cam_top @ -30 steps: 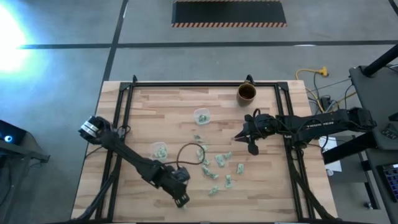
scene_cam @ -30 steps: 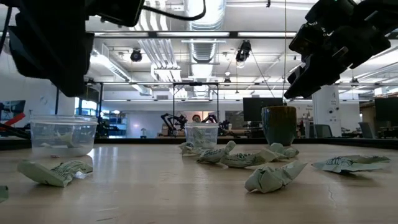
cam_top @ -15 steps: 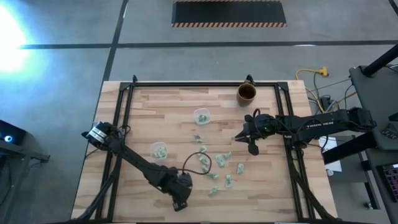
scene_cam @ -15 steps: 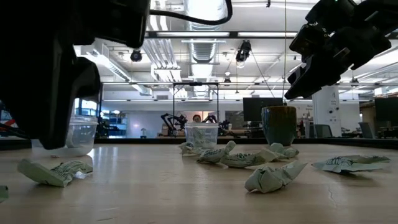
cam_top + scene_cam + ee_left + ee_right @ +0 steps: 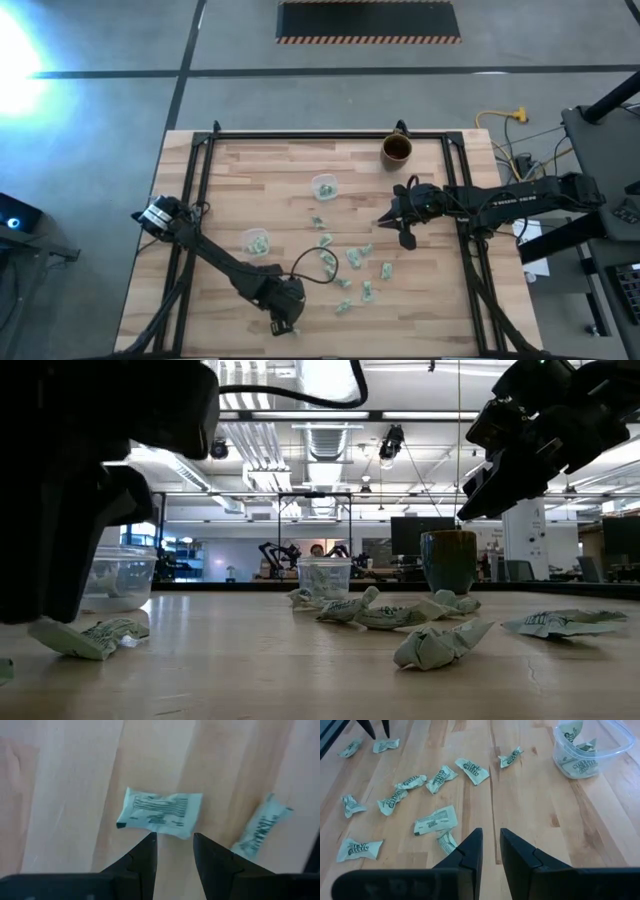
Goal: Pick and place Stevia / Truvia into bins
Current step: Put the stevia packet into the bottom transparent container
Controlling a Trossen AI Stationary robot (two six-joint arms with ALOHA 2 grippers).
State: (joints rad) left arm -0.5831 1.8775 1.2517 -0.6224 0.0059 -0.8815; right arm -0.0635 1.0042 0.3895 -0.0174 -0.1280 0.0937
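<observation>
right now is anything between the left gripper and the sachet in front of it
Nothing visible. The left gripper is open with only bare table between its fingertips and the sachet just ahead. A second sachet lies off to one side, out of the path.

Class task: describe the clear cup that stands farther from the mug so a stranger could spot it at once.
Start at the wooden table, then the scatter of sachets mid-table. On its left edge, beside the left arm, stands the clear cup. Unlike the other clear cup, it is far from the brown mug.
</observation>
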